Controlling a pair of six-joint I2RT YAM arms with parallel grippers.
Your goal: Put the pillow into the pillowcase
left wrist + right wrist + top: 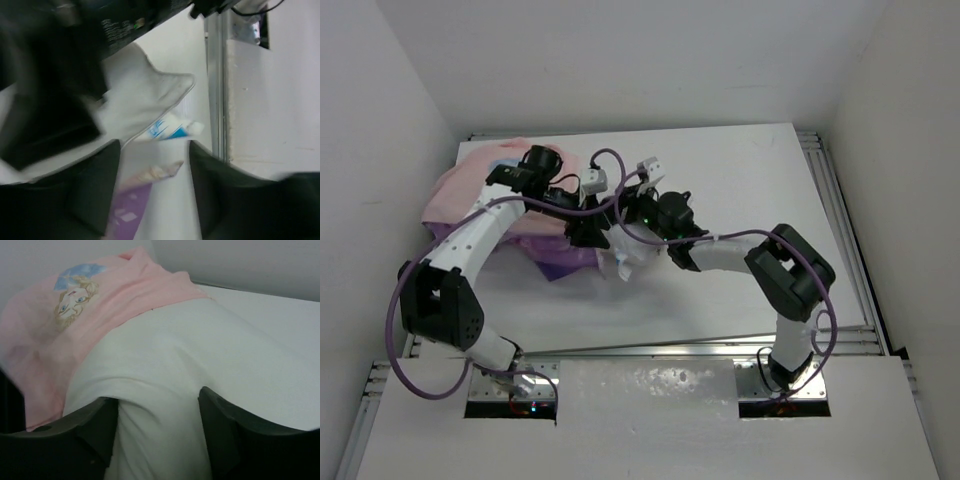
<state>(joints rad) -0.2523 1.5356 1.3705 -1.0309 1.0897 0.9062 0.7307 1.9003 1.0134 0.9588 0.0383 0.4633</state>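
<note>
Two grippers meet over the table, slightly left of its middle (750,200). The left gripper (155,146) has its jaws apart, and beyond them shows the blue tag (170,130) of the pillow (145,95). The right gripper (157,397) is spread too, astride the pillow's bulge. The pink pillowcase (45,335) covers the pillow's far end. A purple cable (610,158) loops near both wrists.

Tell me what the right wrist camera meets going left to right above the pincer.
pillowcase, pink with the princess print, draped over the pillow's left side → pillow → table
</note>
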